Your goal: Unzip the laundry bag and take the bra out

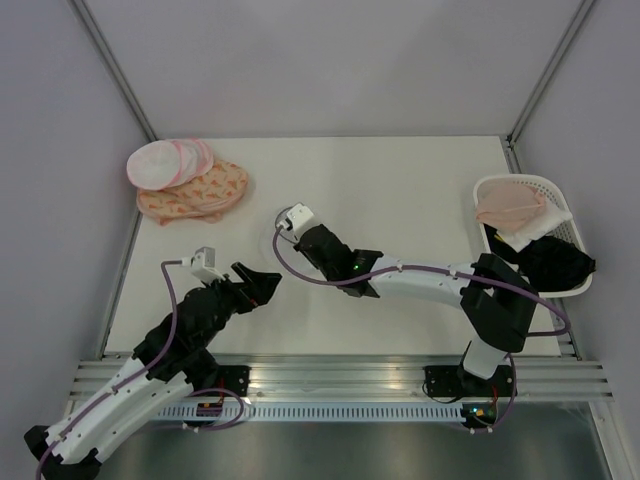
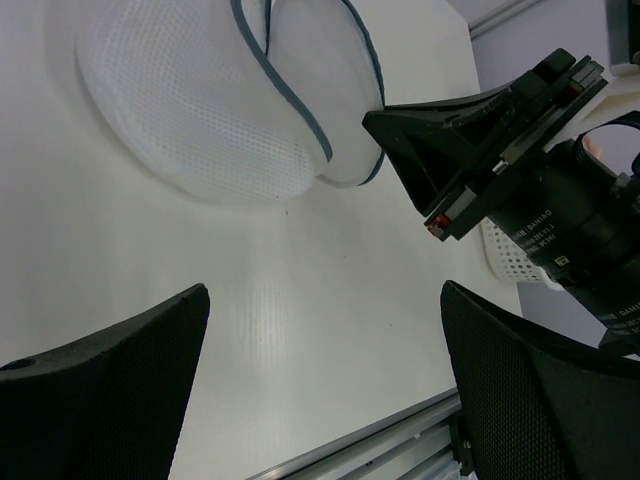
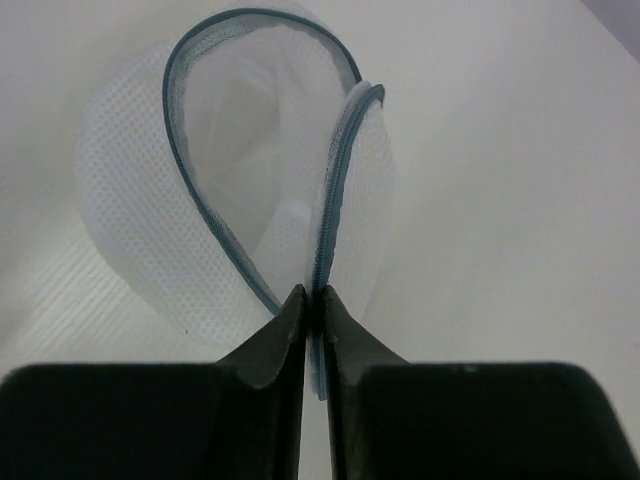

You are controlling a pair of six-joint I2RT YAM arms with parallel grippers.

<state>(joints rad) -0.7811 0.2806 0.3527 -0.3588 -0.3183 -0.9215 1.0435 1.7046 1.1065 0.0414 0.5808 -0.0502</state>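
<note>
Bright, even, diffuse light; shadows on the white worktop (image 1: 400, 180) are faint and soft. At lower frame the left pincer (image 2: 325, 290) and right pincer (image 3: 312, 295) show as dark, soft-edged silhouettes.

White table (image 1: 400, 190), laundry bag (image 2: 190, 110), patterned cloth (image 1: 215, 192), basket (image 1: 505, 180)

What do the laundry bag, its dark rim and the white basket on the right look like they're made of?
The laundry bag looks like translucent white synthetic mesh, probably polyester: it has fine holes and light passes through it. Its rim seems to be matte grey-blue woven zipper tape. The basket looks like white moulded plastic, given its stiff lattice wall.
</note>
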